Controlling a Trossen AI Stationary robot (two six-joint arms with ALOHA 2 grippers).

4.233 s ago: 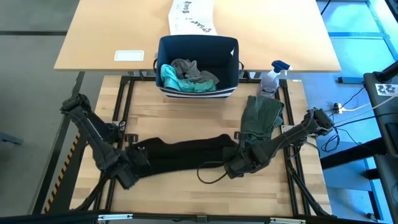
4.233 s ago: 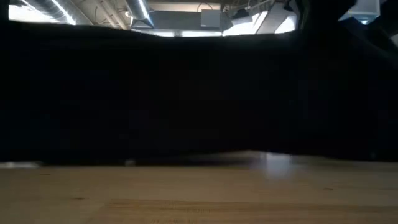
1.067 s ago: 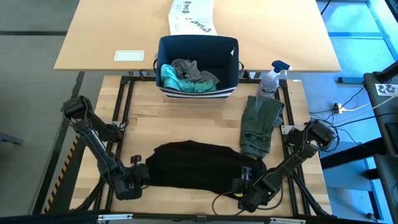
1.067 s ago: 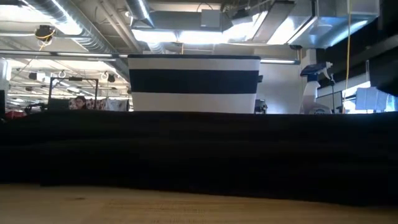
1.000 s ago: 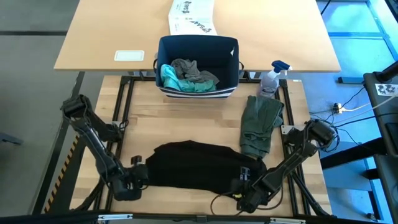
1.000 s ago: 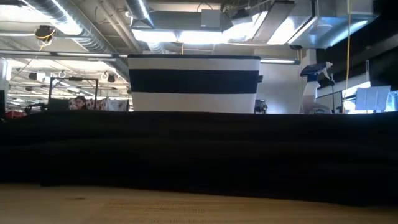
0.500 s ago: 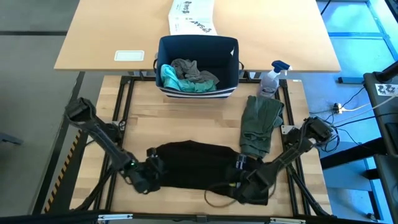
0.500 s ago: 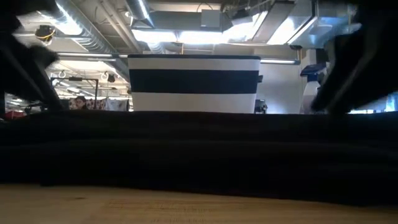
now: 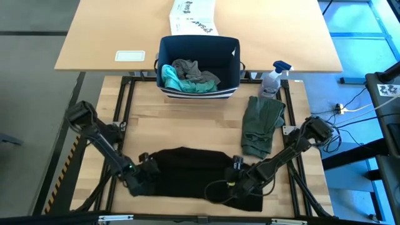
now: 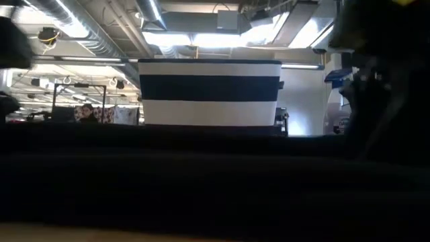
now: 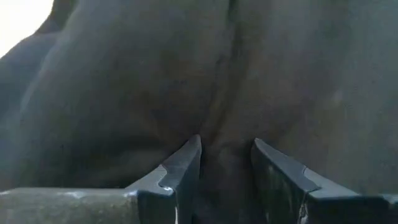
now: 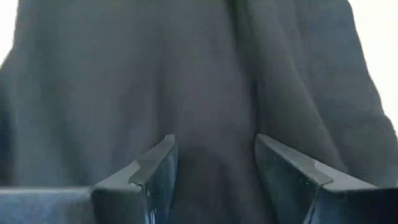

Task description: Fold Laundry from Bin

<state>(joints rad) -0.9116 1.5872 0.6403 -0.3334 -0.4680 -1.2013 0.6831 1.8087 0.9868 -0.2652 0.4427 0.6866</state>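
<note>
Both grippers, left (image 9: 145, 170) and right (image 9: 236, 178), are partly open over the large black cloth T-shirt (image 9: 187, 169), mid-fold; next, likely flatten.

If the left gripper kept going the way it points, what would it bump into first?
The black T-shirt. The left gripper sits at the shirt's edge pointing into it, and its wrist view shows dark cloth right past the fingers, probably already between them.
</note>
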